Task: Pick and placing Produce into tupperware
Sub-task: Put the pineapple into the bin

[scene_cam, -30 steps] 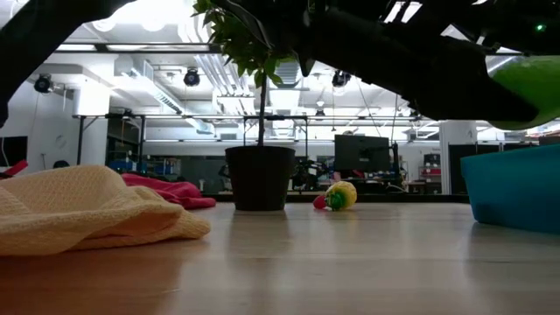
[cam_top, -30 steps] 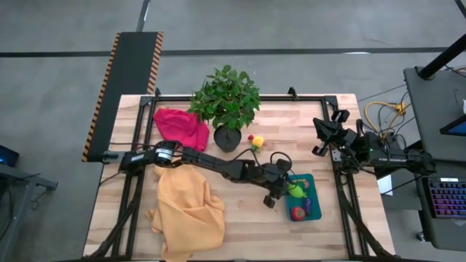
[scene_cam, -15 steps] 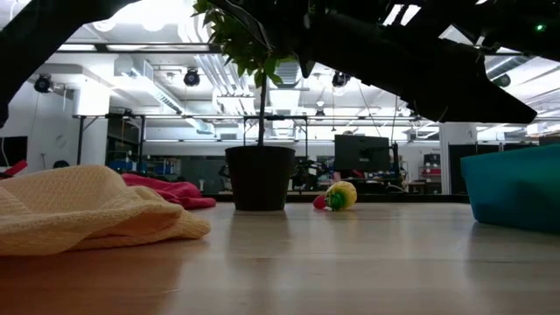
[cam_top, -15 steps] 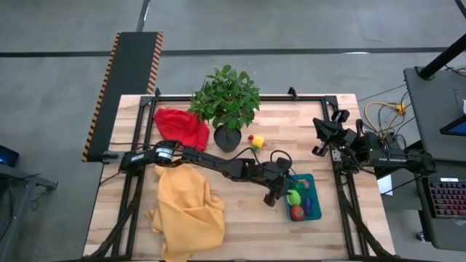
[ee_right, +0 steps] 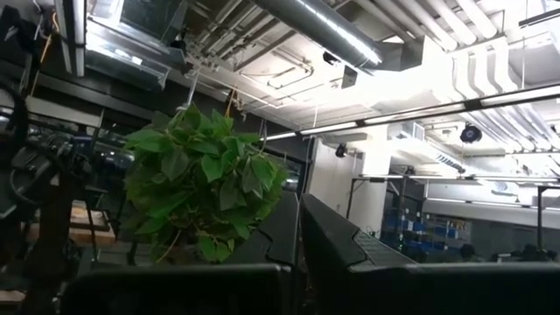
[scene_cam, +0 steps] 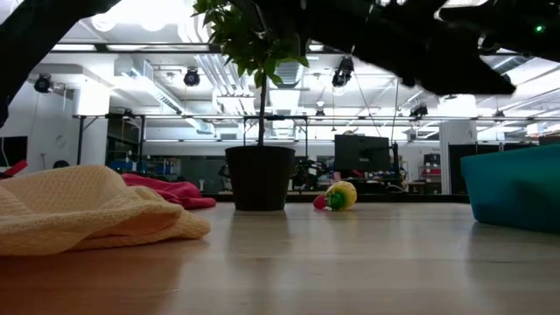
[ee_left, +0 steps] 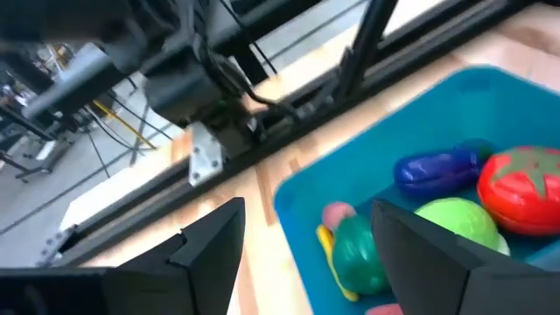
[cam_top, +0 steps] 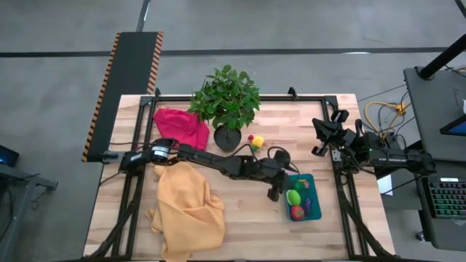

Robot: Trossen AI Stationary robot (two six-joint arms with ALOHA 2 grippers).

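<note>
The teal tupperware (cam_top: 317,195) (ee_left: 350,171) sits near the table's right edge. Inside it lie a light green fruit (ee_left: 455,219), a red tomato (ee_left: 525,188), a purple eggplant (ee_left: 436,166), a dark green piece (ee_left: 357,252) and a pink one (ee_left: 337,213). A yellow-and-red toy with green leaves (cam_top: 255,140) (scene_cam: 339,194) lies on the table beside the plant pot. My left gripper (cam_top: 277,191) (ee_left: 306,210) hovers open and empty over the container's left edge. My right gripper (cam_top: 320,136) waits shut at the table's right edge.
A leafy potted plant (cam_top: 227,100) stands at the far middle, with a red cloth (cam_top: 180,125) to its left. A crumpled yellow cloth (cam_top: 188,207) covers the near left. The wood between the cloths and the container (scene_cam: 512,188) is bare.
The light green fruit was at my left gripper above the container one second ago; it has left the gripper and now lies inside the container. The left gripper has since risen and drawn back slightly toward the table's far edge.
</note>
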